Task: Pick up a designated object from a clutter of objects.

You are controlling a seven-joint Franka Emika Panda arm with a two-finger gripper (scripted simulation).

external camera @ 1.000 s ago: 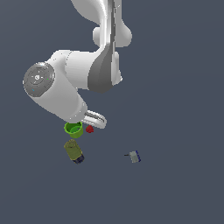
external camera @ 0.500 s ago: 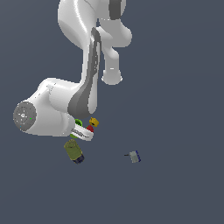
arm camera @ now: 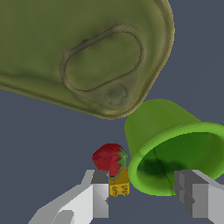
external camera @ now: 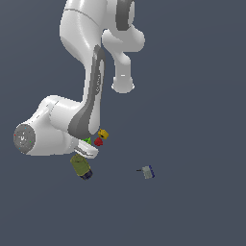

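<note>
The lime-green cup (arm camera: 175, 151) stands upright in the wrist view, its thick rim and open mouth facing the camera. My gripper (arm camera: 146, 192) is open, one finger beside the rim and the other near a red strawberry piece (arm camera: 109, 157) and a yellow block (arm camera: 119, 186). The rim's lower edge lies between the fingertips. The olive can (arm camera: 83, 52) fills the wrist view beyond the cup. In the exterior view only a sliver of the cup (external camera: 87, 141) shows under my hand (external camera: 85, 150); the fingers are hidden there.
In the exterior view the olive can (external camera: 81, 166) with its dark blue end lies just below the hand. The red piece (external camera: 98, 141) and yellow block (external camera: 103, 134) sit beside it. A small grey-and-blue thing (external camera: 148, 172) lies apart toward the exterior view's right.
The arm has swung down and toward the exterior view's left, so the hand now sits low over the cup and covers most of it. The objects have not moved.
</note>
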